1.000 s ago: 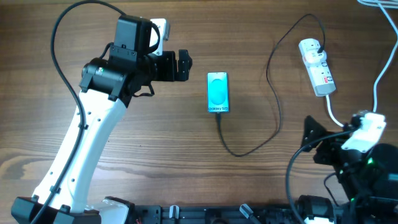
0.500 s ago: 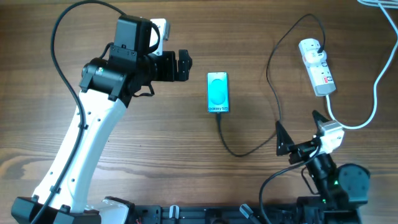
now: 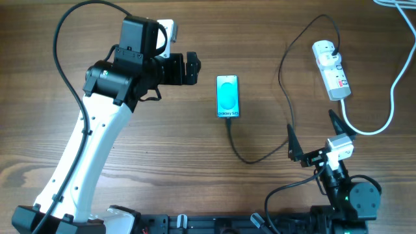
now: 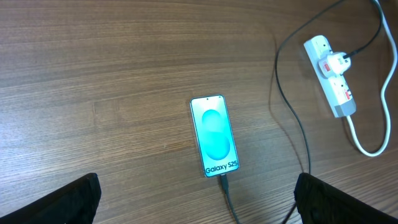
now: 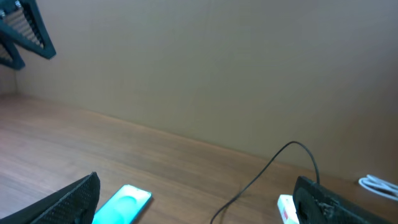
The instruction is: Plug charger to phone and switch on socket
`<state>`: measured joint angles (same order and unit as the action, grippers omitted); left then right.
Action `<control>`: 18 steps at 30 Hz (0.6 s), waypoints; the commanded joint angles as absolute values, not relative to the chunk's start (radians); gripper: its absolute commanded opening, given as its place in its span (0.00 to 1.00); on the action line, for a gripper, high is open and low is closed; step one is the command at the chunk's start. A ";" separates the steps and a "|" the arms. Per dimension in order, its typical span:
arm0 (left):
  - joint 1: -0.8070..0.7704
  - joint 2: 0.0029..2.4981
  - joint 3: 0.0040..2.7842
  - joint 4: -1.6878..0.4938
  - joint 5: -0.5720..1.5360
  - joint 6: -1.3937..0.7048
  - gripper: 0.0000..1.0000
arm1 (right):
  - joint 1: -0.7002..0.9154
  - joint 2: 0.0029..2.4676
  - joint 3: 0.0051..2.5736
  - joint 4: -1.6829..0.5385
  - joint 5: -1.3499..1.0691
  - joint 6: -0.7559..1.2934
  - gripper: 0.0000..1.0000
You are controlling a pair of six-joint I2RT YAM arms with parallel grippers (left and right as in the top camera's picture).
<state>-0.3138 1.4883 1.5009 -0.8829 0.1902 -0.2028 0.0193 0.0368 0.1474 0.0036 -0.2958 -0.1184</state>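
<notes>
The phone [image 3: 227, 96] lies flat mid-table, teal screen up, "Galaxy" text at its near end. The thin black charger cable [image 3: 260, 156] is plugged into that near end and loops right and up to the white socket strip [image 3: 331, 70] at the far right. In the left wrist view the phone [image 4: 214, 135], the cable [image 4: 225, 190] and the socket [image 4: 331, 76] all show. My left gripper [image 3: 192, 68] is open and empty, left of the phone. My right gripper [image 3: 313, 135] is open and empty, near the front right edge; its view shows the phone [image 5: 123, 204].
The strip's thick white cord [image 3: 374, 127] curves right of the strip and runs off the far right corner. My left arm [image 3: 97, 130] crosses the left side of the wooden table [image 3: 195, 156]. A plain wall fills most of the right wrist view.
My right arm has drawn back from the far right edge toward the middle of the table, tilting its gripper up. The left arm, phone, cable and strip have not moved.
</notes>
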 commanded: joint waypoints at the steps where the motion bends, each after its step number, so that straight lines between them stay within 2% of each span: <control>1: -0.308 1.488 1.501 -0.881 0.184 -0.190 1.00 | 0.025 0.003 0.107 0.027 -0.307 -0.156 1.00; 18: -0.308 1.488 1.501 -0.881 0.184 -0.190 1.00 | 0.025 0.003 0.003 0.176 -0.220 -0.131 1.00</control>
<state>-0.3138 1.4883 1.5009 -0.8829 0.1902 -0.2028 0.0193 0.0193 0.0383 0.1417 -0.2577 -0.1440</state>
